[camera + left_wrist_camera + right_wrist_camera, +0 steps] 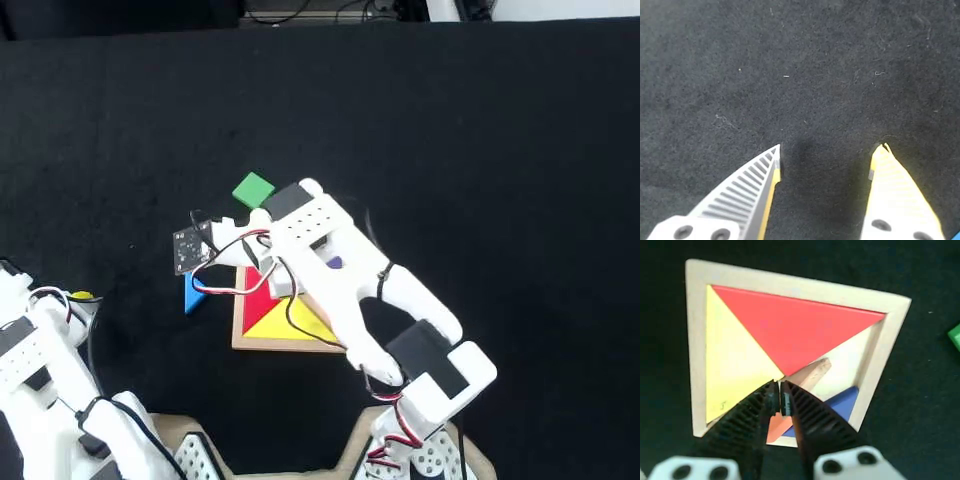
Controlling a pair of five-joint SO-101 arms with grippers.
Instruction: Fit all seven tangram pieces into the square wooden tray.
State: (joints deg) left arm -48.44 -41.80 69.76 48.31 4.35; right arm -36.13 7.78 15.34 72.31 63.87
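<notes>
The square wooden tray lies at the table's middle. In it are a large yellow triangle, a large red triangle and a blue piece. My right gripper hangs over the tray, shut and empty, just above an orange piece in the unfilled corner. A green square lies beyond the tray, a blue triangle just left of it, and a purple piece peeks out under the right arm. My left gripper is open over bare cloth at the table's front left.
Black cloth covers the whole table. The right arm crosses above the tray and hides part of it. The left arm rests at the front left corner, well away from the pieces.
</notes>
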